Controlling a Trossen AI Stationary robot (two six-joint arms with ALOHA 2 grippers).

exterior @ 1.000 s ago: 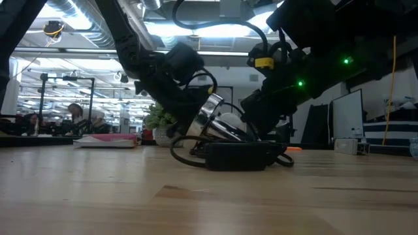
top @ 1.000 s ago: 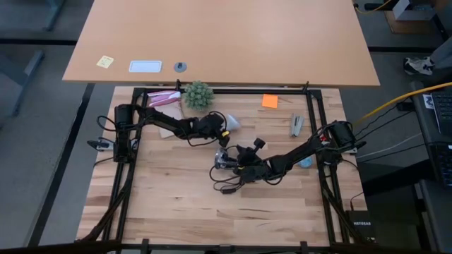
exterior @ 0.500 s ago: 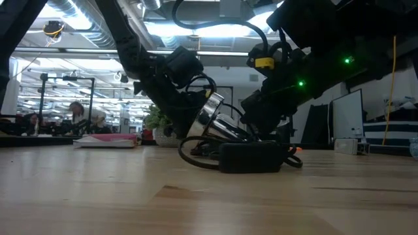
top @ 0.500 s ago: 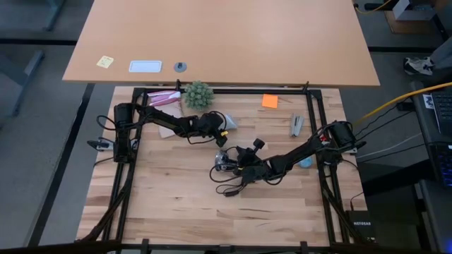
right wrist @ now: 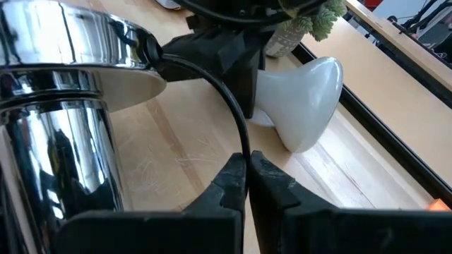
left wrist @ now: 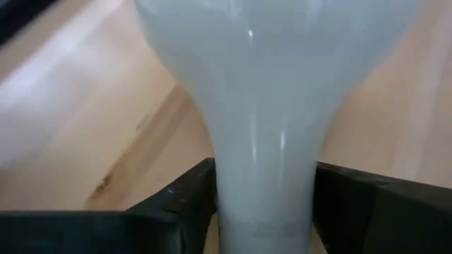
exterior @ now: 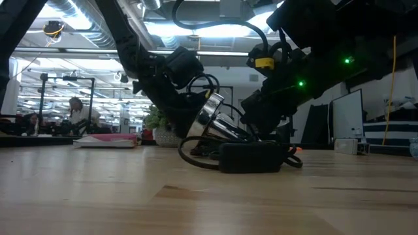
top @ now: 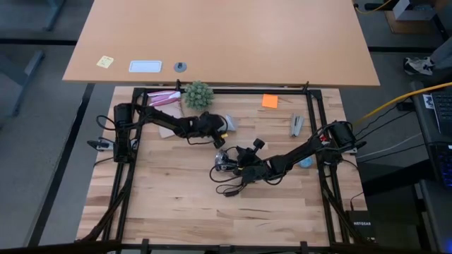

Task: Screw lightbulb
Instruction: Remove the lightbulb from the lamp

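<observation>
White frosted lightbulb [right wrist: 304, 106] lies sideways on the table, neck between dark fingers.

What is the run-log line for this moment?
left gripper: around lightbulb neck | right gripper: shut on cord by socket | lightbulb: apart from socket

Green plant [top: 198, 94] well left of orange note [top: 270, 101].
</observation>
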